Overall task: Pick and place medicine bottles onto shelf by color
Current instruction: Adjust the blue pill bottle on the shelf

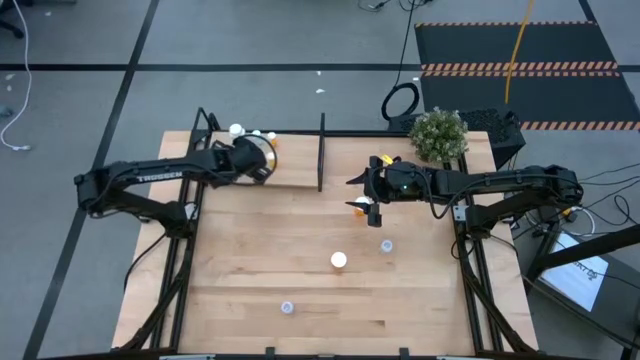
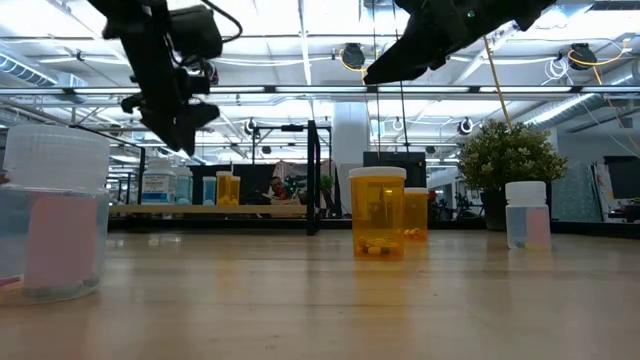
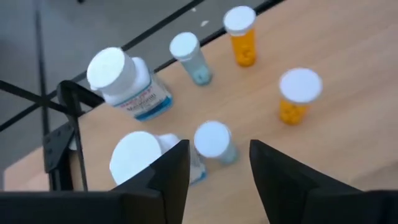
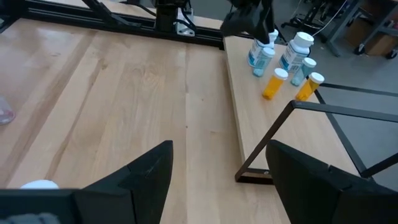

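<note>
My left gripper (image 1: 256, 158) is open above the left part of the shelf (image 1: 295, 170). In its wrist view its fingers (image 3: 219, 158) stand on either side of a pale blue bottle (image 3: 214, 142) that stands upright on the plank, with no touch that I can see. Around it stand two white bottles (image 3: 127, 84) (image 3: 140, 163), another pale blue one (image 3: 191, 57) and two orange ones (image 3: 242, 38) (image 3: 297, 93). My right gripper (image 1: 356, 183) is open and empty, in the air right of the black divider (image 1: 321, 150), near an orange bottle (image 1: 362, 207).
On the tabletop stand a white-capped bottle (image 1: 339, 260) and two pale blue ones (image 1: 387, 245) (image 1: 288, 307). The white-capped bottle is orange and (image 1: 385, 160) stands in front of my right gripper. A potted plant (image 1: 438, 135) is at the far right. Black frame posts (image 3: 68, 124) edge the shelf.
</note>
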Controlling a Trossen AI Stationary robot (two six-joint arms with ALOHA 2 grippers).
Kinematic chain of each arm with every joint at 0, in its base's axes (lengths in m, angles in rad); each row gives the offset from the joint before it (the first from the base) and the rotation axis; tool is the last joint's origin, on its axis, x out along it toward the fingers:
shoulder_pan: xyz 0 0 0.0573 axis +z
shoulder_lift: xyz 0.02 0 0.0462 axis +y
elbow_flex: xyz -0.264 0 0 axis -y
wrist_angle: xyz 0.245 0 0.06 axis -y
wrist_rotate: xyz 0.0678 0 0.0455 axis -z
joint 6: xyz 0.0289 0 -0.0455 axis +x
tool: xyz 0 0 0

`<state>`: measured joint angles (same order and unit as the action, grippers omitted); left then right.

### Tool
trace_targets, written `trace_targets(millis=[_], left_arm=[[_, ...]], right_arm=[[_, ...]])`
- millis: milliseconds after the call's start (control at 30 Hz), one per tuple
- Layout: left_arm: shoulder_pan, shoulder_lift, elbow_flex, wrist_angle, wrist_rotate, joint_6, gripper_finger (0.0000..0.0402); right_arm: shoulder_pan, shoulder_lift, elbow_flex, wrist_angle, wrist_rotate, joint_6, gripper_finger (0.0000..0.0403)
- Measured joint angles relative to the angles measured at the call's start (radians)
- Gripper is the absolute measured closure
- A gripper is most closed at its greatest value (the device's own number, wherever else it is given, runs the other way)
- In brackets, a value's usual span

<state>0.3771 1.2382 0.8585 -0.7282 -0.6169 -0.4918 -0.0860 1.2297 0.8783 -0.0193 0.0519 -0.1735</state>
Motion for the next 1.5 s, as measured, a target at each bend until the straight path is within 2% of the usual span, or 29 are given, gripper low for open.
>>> trace_targets(millis=[167, 667, 1167, 1500], left_arm=[[0.000, 0.049, 0.000, 0.004, -0.065, -0.059, 0.0247], [-0.012, 0.086, -0.001, 0.007, -0.081, -0.157, 0.0227], [-0.010, 0.099, -0.084, 0.156, -0.113, -0.161, 0.0227], [-0.010, 0.099, -0.089, 0.165, -0.110, -0.157, 0.0227]], right_arm=[[0.000, 0.000, 0.000, 0.000, 0.000, 0.004, 0.0150], [0.000, 0.000, 0.000, 0.007, 0.003, 0.021, 0.0150], [0.000, 0.000, 0.000, 0.019, 0.003, 0.023, 0.0150], [0.000, 0.000, 0.000, 0.019, 0.003, 0.021, 0.0150]])
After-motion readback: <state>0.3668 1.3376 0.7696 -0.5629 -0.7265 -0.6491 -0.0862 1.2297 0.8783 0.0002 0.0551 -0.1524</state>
